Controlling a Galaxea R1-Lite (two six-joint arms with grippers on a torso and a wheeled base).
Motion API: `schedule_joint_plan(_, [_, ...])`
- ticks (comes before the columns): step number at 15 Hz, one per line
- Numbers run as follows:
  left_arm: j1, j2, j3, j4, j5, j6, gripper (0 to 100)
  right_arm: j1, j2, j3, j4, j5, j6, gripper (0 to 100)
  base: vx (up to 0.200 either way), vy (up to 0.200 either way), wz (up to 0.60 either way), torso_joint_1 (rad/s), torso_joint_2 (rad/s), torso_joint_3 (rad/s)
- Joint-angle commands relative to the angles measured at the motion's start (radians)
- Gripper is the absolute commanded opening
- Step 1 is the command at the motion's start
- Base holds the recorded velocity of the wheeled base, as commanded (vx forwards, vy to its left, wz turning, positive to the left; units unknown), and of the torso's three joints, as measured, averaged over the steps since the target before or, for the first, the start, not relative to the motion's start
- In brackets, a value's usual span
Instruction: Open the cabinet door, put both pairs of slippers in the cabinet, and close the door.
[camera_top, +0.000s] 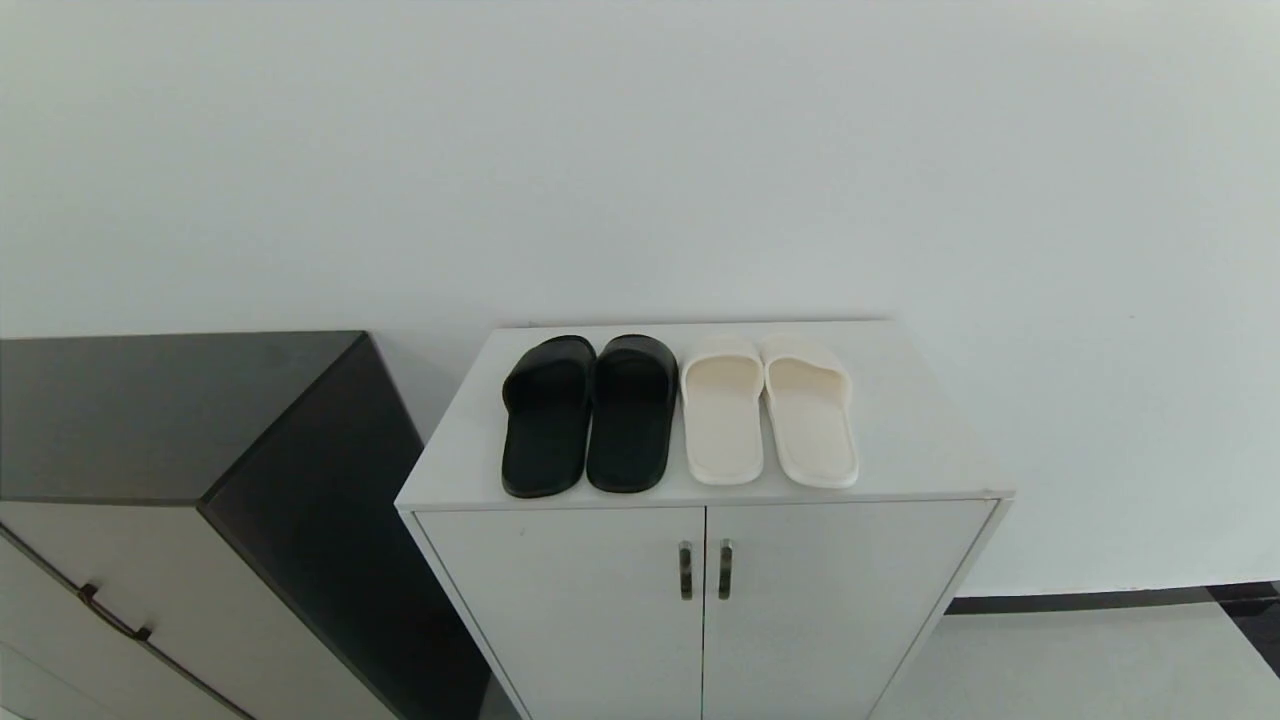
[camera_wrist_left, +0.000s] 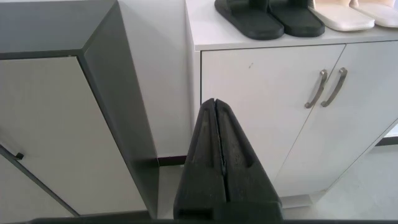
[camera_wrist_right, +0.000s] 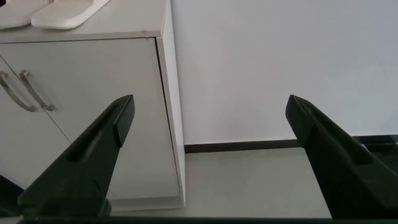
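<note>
The left arm's fingers (camera_wrist_left: 208, 143) are seen pressed flat together, with nothing held between them. The right arm's fingers (camera_wrist_right: 102, 140) are spread wide apart, and nothing is gripped there either.

Beyond both sets of fingertips, and well apart from them, the white cabinet (camera_top: 560, 620) is found standing against the wall (camera_top: 640, 150). Its two doors are shut, and the pair of metal handles (camera_top: 705, 570) is set upright, side by side, where the doors meet. The door front is faced by the closed left fingers near the cabinet's left edge, while the cabinet's right corner and the floor (camera_wrist_right: 249, 180) are framed between the opened right fingers.

Higher than either set of fingers, on the cabinet's top (camera_top: 920, 430), both pairs are laid in one row with toes toward the wall. The black slippers (camera_top: 545, 420) are placed nearer the left fingers and the cream slippers (camera_top: 720, 420) nearer the right fingers, the two inner slippers lying just beside each other.

A dark cabinet (camera_top: 150, 410) is seen farther left, just beside the white one.
</note>
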Motion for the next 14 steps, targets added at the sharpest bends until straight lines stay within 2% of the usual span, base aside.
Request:
schedule_joint_plan(1, [0.0,0.001,0.0,0.0,0.0,0.0,0,-0.001,0.001,-0.039,-0.023,-0.003,0.004,100,0.0,0.0,0.0,0.0,0.0,0.0])
schedule_joint_plan(2, [0.0,0.001,0.0,0.0,0.0,0.001,0,0.002,0.038,-0.215,-0.018,0.0,0.047,100,0.0,0.0,0.0,0.0,0.0,0.0])
schedule_joint_plan(3, [0.0,0.001,0.0,0.0,0.0,0.001,0,0.02,0.103,-0.367,0.084,0.011,0.096,100,0.0,0.0,0.0,0.0,0.0,0.0])
schedule_joint_plan(4, [0.0,0.001,0.0,0.0,0.0,0.001,0,0.047,0.155,-0.444,0.209,0.054,0.096,100,0.0,0.0,0.0,0.0,0.0,0.0])
schedule_joint_plan(5, [0.0,0.001,0.0,0.0,0.0,0.003,0,0.074,0.231,-0.467,0.305,0.118,0.096,100,0.0,0.0,0.0,0.0,0.0,0.0])
schedule_joint_plan(6, [0.0,0.001,0.0,0.0,0.0,0.001,0,0.082,0.29,-0.462,0.295,0.149,0.096,100,0.0,0.0,0.0,0.0,0.0,0.0])
schedule_joint_plan(9, [0.0,0.001,0.0,0.0,0.0,0.001,0,0.108,0.613,-0.467,0.081,0.201,0.102,100,0.0,0.0,0.0,0.0,0.0,0.0])
schedule_joint_plan(12, [0.0,0.001,0.0,0.0,0.002,0.0,0,0.3,0.856,-0.548,-0.038,0.16,0.155,100,0.0,0.0,0.0,0.0,0.0,0.0])
schedule_joint_plan(14, [0.0,0.001,0.0,0.0,0.0,0.0,0,0.556,1.023,-0.671,-0.051,-0.02,0.265,100,0.0,0.0,0.0,0.0,0.0,0.0])
